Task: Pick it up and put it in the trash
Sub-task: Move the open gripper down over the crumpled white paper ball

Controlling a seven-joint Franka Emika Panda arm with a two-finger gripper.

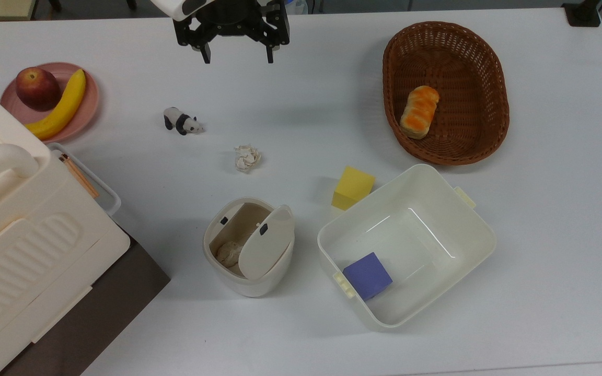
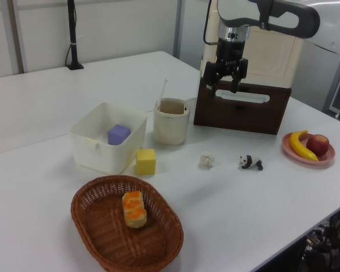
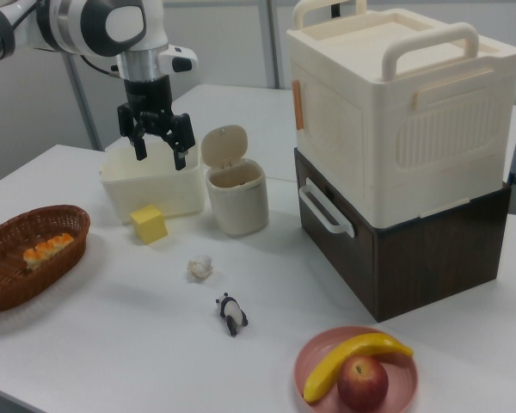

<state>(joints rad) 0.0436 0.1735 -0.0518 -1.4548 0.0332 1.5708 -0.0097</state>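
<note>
- While your gripper (image 1: 237,54) hangs high, fingers pointing down, spread wide and holding nothing, the crumpled paper ball (image 1: 247,157) lies on the table (image 1: 301,94) between panda figurine (image 1: 182,121) and swing-lid bin (image 1: 249,246).
- Look to the top view: crumpled paper already sits inside that bin.

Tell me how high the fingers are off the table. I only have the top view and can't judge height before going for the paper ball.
Observer: In the left view the gripper hangs well above the table, fingers open and touching nothing. The paper ball lies on the table, clearly lower.
Operator: Will the bin's lid block a drop from above?
Observer: In the right view the lid stands nearly upright above the rim of the trash bin, so the mouth looks open upward.
Operator: Is the ball taller than the panda?
Observer: In the right view the ball and the panda figurine look about equally low.
</note>
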